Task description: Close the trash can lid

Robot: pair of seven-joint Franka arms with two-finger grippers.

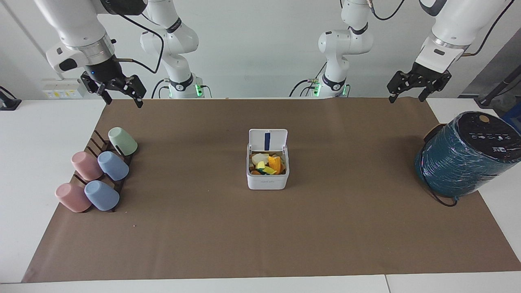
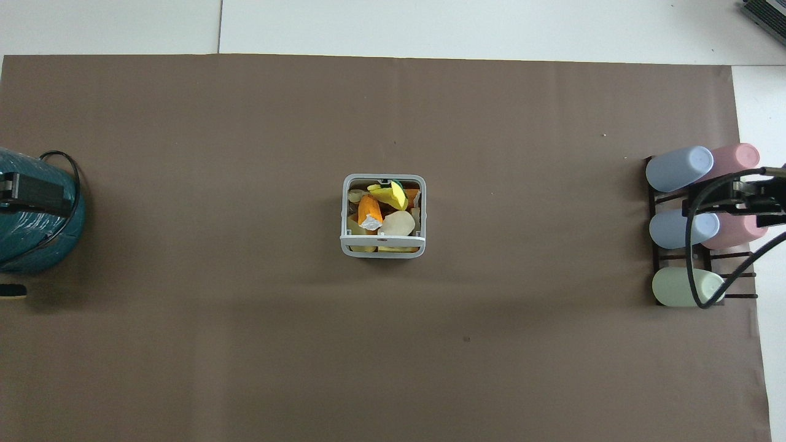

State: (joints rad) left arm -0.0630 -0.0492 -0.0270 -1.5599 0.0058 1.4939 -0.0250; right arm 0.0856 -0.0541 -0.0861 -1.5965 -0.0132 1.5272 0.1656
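Our right gripper (image 1: 121, 94) hangs spread open over the paper's edge, toward the cups' end from the small white square plastic trash can (image 1: 268, 179). Its white hinged lid (image 1: 268, 140) stands up. Our left gripper (image 1: 407, 90) hangs spread open toward the other end.

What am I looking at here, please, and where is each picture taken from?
Two white robot arms stand at a table covered in brown paper. One camera faces them; the other looks down from above their end. The left gripper hangs open over the paper's edge nearest the robots, holding nothing; the right gripper also hangs empty, above the cup rack's end. In the middle sits the trash can, full of colourful scraps, its lid standing open. A rack of cups and a teal wrapped cylinder sit at the two ends.
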